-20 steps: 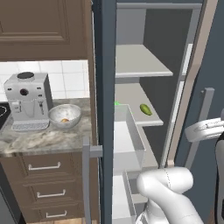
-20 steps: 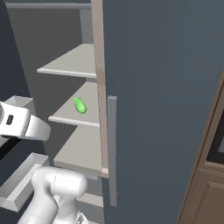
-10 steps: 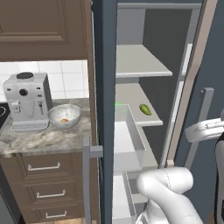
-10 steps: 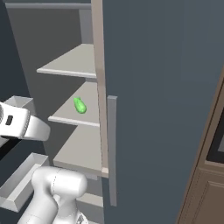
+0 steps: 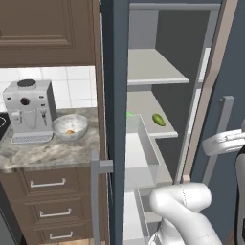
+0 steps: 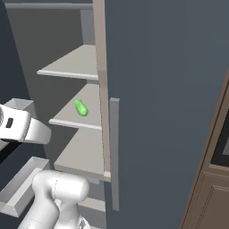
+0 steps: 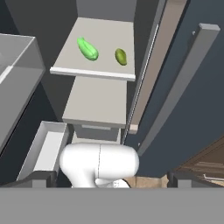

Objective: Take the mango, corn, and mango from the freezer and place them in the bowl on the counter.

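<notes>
Lying near the shelf (image 7: 94, 70) edge (fingers spread wide, empty): corn (image 7: 88, 48) beside mango (image 7: 120, 56).

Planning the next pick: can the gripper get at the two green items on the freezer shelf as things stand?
Probably yes. The freezer door stands open, and both green items lie in the open on the shelf with nothing in front of them.

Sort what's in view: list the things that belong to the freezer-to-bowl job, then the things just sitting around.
Belongs to the job:
- freezer, door open
- bright green item on its shelf
- darker olive-green item beside it
- bowl, something small already inside
- counter

Just sitting around:
- coffee machine
- brown wooden cabinet
</notes>
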